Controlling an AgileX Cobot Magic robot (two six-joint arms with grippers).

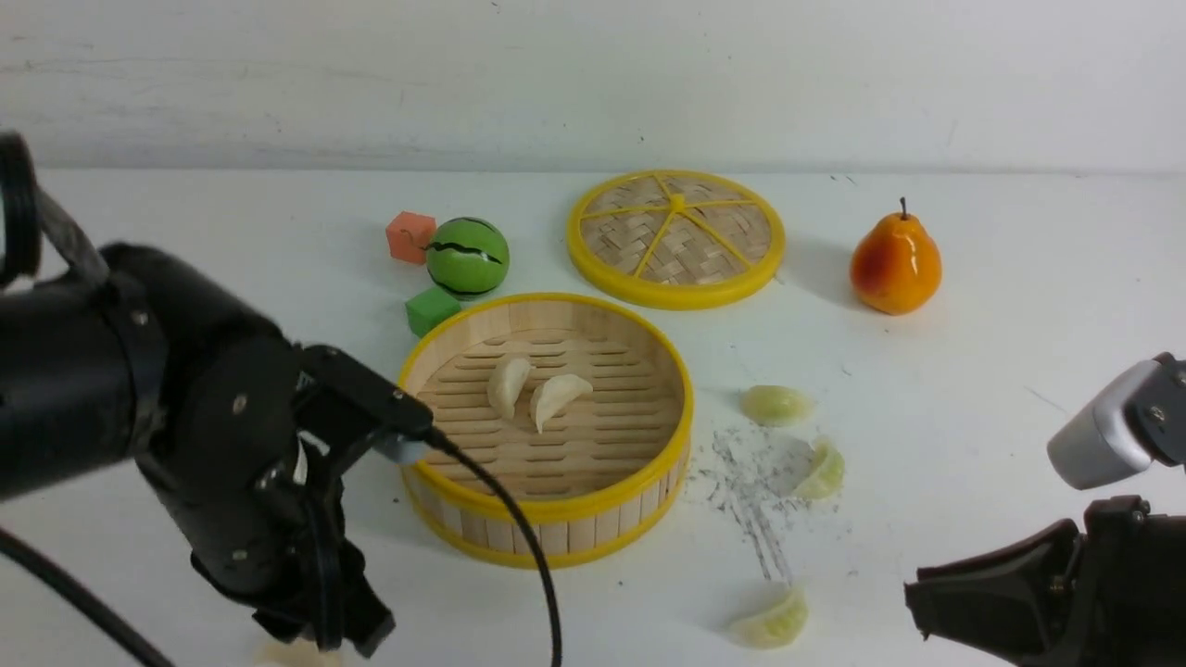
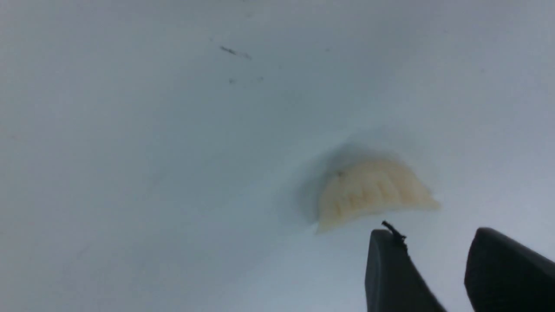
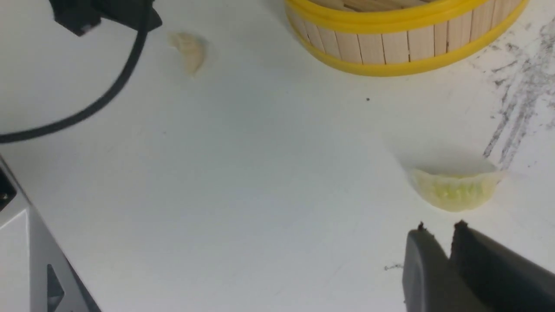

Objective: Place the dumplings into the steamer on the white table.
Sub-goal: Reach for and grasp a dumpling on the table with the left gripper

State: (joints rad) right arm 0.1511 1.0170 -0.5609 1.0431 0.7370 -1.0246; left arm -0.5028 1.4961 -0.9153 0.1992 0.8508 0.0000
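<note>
Your left gripper (image 2: 435, 232) stands parted and empty beside a pleated cream crescent dumpling (image 2: 373, 193) on the matte white table (image 2: 130, 173); your right gripper (image 3: 440, 225) is nearly closed and empty.

1. Steamer (image 1: 547, 508): yellow rims, pale wood strips, slatted pale floor.
2. Lid (image 1: 676, 238): yellow rim and spokes over a tan weave.
3. Cream dumplings (image 1: 509, 384) (image 1: 559, 396) (image 2: 373, 195): off-white, pleated.
4. Green dumplings (image 1: 775, 405) (image 1: 823, 471) (image 1: 771, 622): pale, translucent.
5. Pear (image 1: 895, 264): orange, shading to red.
6. Ball (image 1: 467, 257): green with a black zigzag line.
7. Cubes: one orange (image 1: 410, 236), one green (image 1: 432, 309).
8. Table (image 1: 973, 417): white with dark grey scuffs (image 1: 750, 500).
</note>
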